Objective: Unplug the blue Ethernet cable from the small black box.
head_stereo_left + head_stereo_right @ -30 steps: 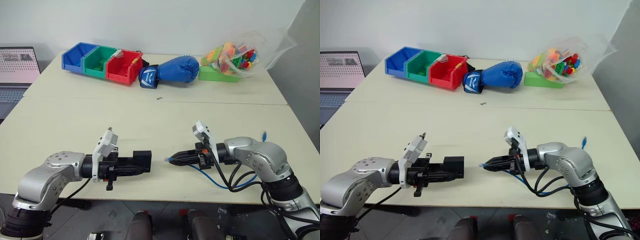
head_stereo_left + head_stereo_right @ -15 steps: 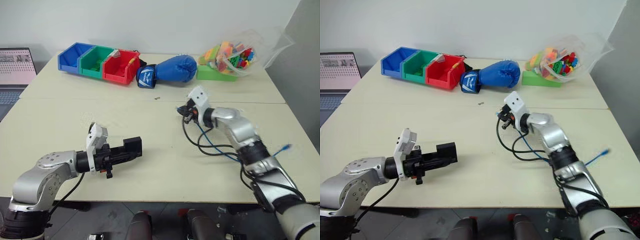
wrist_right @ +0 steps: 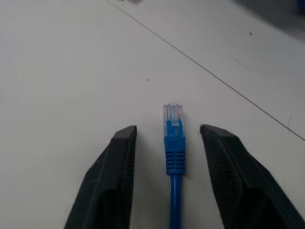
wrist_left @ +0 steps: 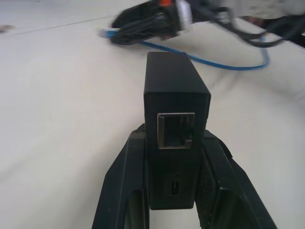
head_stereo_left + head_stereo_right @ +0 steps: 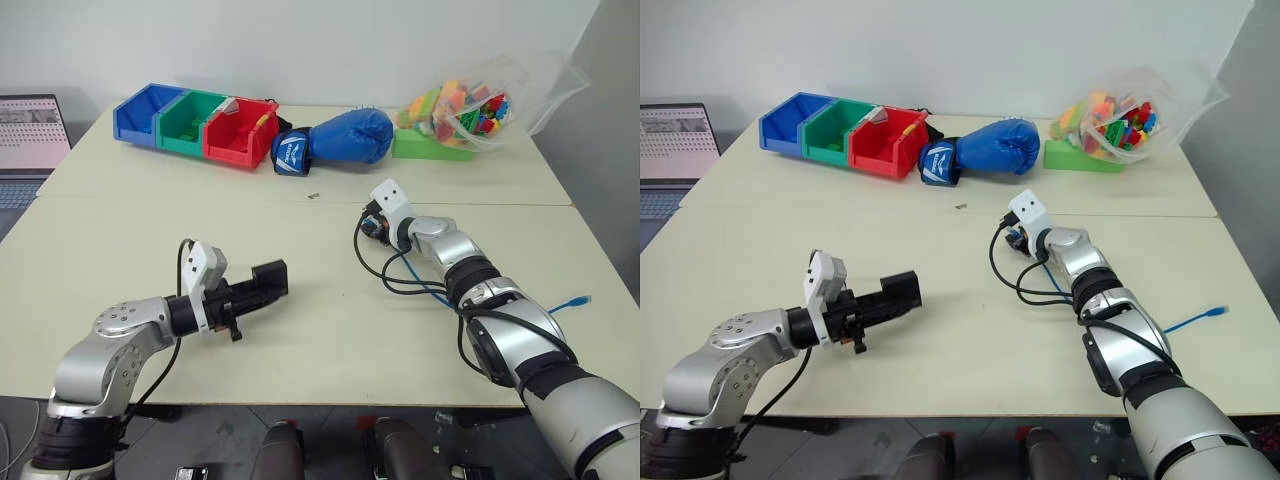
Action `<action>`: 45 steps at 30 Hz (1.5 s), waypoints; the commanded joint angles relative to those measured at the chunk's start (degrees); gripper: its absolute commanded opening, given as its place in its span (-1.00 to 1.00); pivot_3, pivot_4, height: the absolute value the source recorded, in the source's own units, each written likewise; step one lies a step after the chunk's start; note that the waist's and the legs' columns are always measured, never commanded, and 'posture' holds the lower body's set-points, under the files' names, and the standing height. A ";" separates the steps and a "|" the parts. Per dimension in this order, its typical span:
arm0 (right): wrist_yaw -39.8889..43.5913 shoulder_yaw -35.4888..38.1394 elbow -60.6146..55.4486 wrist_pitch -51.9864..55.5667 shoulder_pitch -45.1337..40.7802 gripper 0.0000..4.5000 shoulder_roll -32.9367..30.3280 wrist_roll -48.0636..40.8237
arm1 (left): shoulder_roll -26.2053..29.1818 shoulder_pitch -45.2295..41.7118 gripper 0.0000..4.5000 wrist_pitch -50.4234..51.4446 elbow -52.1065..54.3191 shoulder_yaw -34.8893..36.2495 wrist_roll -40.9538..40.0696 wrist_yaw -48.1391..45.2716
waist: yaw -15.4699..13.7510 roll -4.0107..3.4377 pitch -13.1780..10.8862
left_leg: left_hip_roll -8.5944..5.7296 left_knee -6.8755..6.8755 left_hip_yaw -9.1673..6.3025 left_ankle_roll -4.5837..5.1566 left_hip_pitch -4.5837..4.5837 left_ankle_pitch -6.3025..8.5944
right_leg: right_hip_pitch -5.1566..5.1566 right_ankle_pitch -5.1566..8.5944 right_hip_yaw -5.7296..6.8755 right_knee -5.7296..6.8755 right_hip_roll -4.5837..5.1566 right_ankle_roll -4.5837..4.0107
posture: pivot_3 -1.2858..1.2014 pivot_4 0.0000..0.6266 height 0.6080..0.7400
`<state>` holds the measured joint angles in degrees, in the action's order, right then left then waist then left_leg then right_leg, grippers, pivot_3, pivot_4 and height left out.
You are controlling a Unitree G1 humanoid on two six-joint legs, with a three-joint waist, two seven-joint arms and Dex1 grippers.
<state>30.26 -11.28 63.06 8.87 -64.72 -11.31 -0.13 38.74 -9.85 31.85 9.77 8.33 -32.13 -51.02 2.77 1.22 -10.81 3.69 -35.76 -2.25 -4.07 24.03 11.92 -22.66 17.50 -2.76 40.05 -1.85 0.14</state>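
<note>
My left gripper [image 5: 264, 281] is shut on the small black box [image 5: 269, 274], holding it just above the table at the near left. In the left wrist view the small black box [image 4: 175, 93] shows an empty port facing the camera. The blue Ethernet cable [image 3: 174, 155] lies on the table, its clear-tipped plug between the fingers of my right gripper [image 3: 170, 130], which stands open and apart from it. From my right gripper [image 5: 372, 226] at mid-table the blue Ethernet cable [image 5: 428, 292] trails back under the arm to a free plug near the right edge.
Blue [image 5: 141, 110], green [image 5: 190, 120] and red [image 5: 238, 134] bins stand at the back left, beside a blue boxing glove [image 5: 343, 138]. A clear bag of toy bricks [image 5: 470, 105] sits at the back right. A laptop [image 5: 32, 128] stands at the far left.
My right arm has stretched forward to mid-table with the cable's plug and opened, leaving the plug lying between its fingers. My left gripper has moved a little forward with the box.
</note>
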 commanded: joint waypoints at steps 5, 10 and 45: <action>16.23 -1.28 -50.97 11.68 13.69 0.68 -10.01 -6.25 | -7.10 -14.86 -0.65 -20.36 -23.11 2.43 16.99 22.65 | -1.77 -0.08 -0.04 | -0.03 -0.06 -0.10 0.00 0.10 0.00 | 0.00 0.00 0.15 -0.01 0.04 0.00 | 0.03 -0.52 1.00; 19.04 -2.44 -70.98 24.64 17.66 0.68 -11.52 -11.57 | -9.99 -21.44 -0.65 -31.53 -38.64 2.47 21.81 28.31 | -1.11 -0.09 -0.03 | -0.02 -0.15 -0.06 -0.01 0.30 -0.01 | -0.19 -0.02 0.10 0.08 0.06 0.01 | 0.03 -0.52 1.00; 13.27 12.22 -86.16 36.05 36.71 0.68 -18.01 -23.40 | 5.34 9.07 0.71 -2.36 2.84 17.78 6.42 15.23 | -1.05 0.19 0.00 | -0.03 -0.23 -0.10 -0.07 0.09 -0.04 | -0.16 0.17 0.11 0.43 0.05 0.30 | 0.03 -0.52 1.00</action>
<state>42.00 -4.68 -22.34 47.73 -28.60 -27.37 -21.79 41.20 -0.75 26.96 7.42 21.29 -21.83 -32.40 1.72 1.41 -10.81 3.67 -35.99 -2.35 -4.14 24.12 11.88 -22.82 17.67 -2.64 40.46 -1.80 0.44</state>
